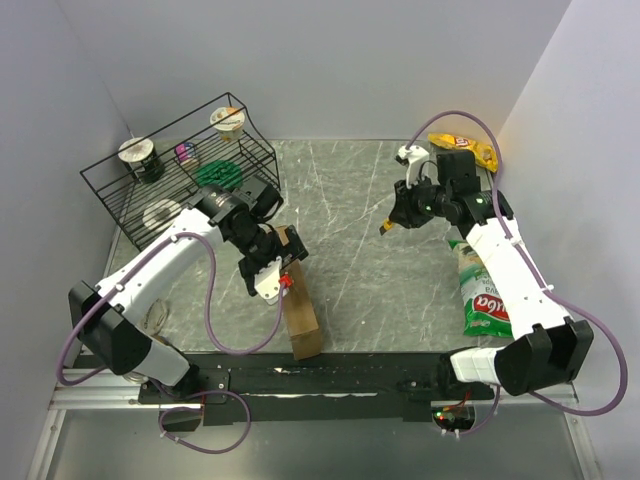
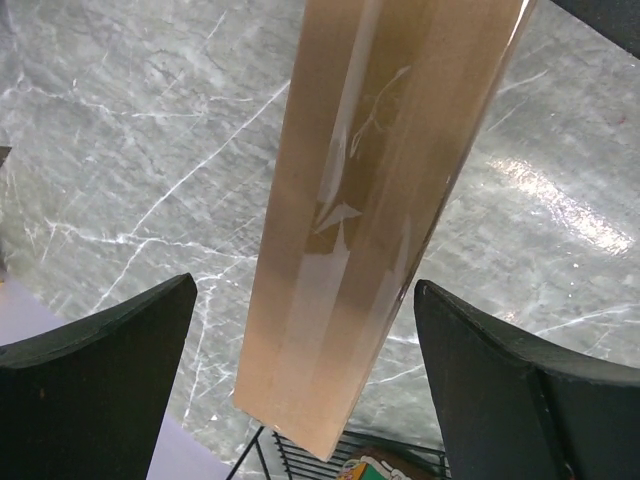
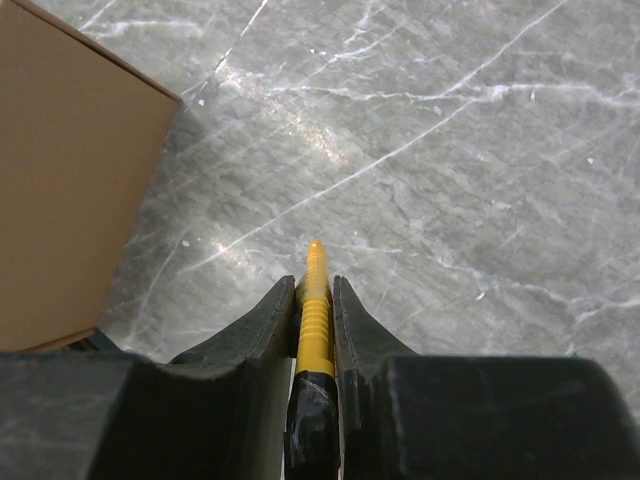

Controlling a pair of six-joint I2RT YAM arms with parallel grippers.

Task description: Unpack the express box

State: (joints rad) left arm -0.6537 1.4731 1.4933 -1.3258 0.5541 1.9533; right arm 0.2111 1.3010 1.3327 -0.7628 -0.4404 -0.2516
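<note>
Closest in, at 7 o'clock from the middle of the marble table [image 1: 350, 200], the express box [image 1: 303, 305] stands on a long narrow edge. Its near end reaches the table's front rim, and its length runs away toward 12 o'clock. The left gripper [image 1: 272, 272] hangs over the far half of the box. In the left wrist view its dark fingers [image 2: 110, 370] are spread wide on either side of the carton [image 2: 370, 200], with bare table showing in both gaps, so the claw [image 2: 305, 290] is open and touches nothing. The narrow face turned toward that camera carries a glossy strip of clear tape along its length.

At 4 o'clock, beside the right arm, a green snack bag [image 1: 482, 295] lies flat on the table. Farther out, at about 2 o'clock and well apart from the box, the right gripper [image 1: 398, 218] is clamped on a slim yellow tool [image 1: 386, 228]. From the wrist the fingers [image 3: 265, 320] press both sides of the ribbed yellow shaft [image 3: 314, 300], its black part sits back between them and its tip points down at the marble. A broad plain side of the box [image 3: 70, 180] fills the left of that view.

Farthest back, a black wire basket [image 1: 105, 195] sits at 10 o'clock with two cups [image 1: 140, 155] and a green lid [image 1: 217, 175] inside. A yellow bag [image 1: 470, 148] lies at 2 o'clock.
</note>
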